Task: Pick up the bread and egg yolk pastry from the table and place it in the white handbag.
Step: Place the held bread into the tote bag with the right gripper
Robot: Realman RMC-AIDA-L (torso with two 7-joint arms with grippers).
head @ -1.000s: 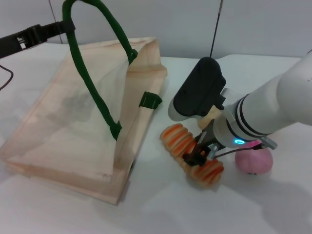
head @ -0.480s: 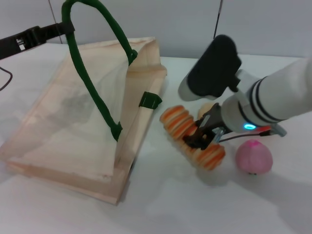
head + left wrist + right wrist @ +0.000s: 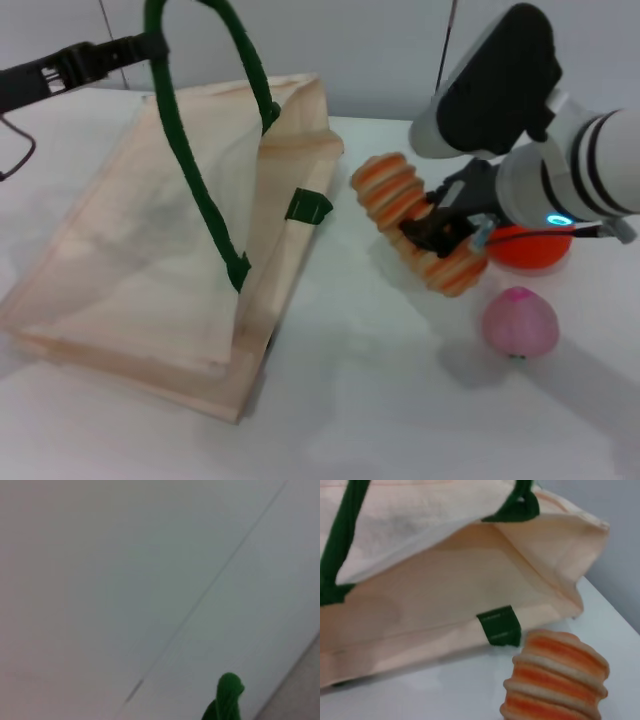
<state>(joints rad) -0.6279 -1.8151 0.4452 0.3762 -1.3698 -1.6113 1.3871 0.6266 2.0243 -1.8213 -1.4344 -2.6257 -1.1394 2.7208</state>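
Since earlier: the bread (image 3: 420, 225) rose off the table, not yet nearer the white handbag (image 3: 170, 230).
Head view: right gripper (image 3: 440, 228) clamped the bread mid-length; left gripper (image 3: 150, 45) apparently pinched the handle (image 3: 200, 190) up.
Left wrist view: only the handle's tip (image 3: 225, 697) showed.
Right wrist view: the bread (image 3: 555, 680) hung just beside the handbag's mouth (image 3: 485, 550).
Risk: the loaf might catch the rim and slip.

- Table (image 3: 360, 420): a white surface that filled the lower head view and bore every object but the lifted bread.
- Pink peach-like ball (image 3: 520, 321): it rested on the table at about 4 o'clock from the view's centre, with a soft shadow toward 4 o'clock.
- Orange ball (image 3: 532, 250): partly hidden, it sat at 12 o'clock from the pink ball, near it but apart.
- Grey wall (image 3: 340, 50): it rose behind the table at 12 o'clock.
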